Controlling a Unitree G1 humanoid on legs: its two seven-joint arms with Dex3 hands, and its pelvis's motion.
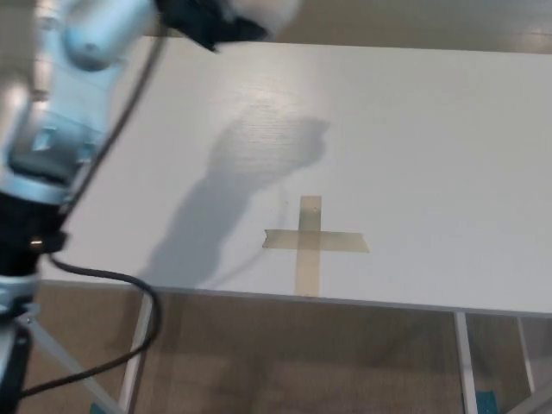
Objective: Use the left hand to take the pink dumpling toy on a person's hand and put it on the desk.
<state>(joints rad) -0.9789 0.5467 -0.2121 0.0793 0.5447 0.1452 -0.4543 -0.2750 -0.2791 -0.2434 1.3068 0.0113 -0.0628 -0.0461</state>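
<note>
- The wide white rectangular desk (431, 129) filled most of the head view, its near edge running across the lower part of the picture with pale floor showing beneath it.
- The robot's silver-and-black left arm (60, 112) rose along the left edge, blurred, and threw a long grey shadow (241, 190) across the desk top.
- A thin black cable (103, 285) hung from the arm and looped below the desk edge.
- A cross of tan masking tape (309, 241) lay flat on the desk near its front edge, bare, just right of the shadow.
- The black left hand (207, 21) sat at the very top edge, above the desk's far side, its fingers curled around the pale pink rounded dumpling toy (267, 10), which was held aloft, blurred and partly cut off by the frame.
</note>
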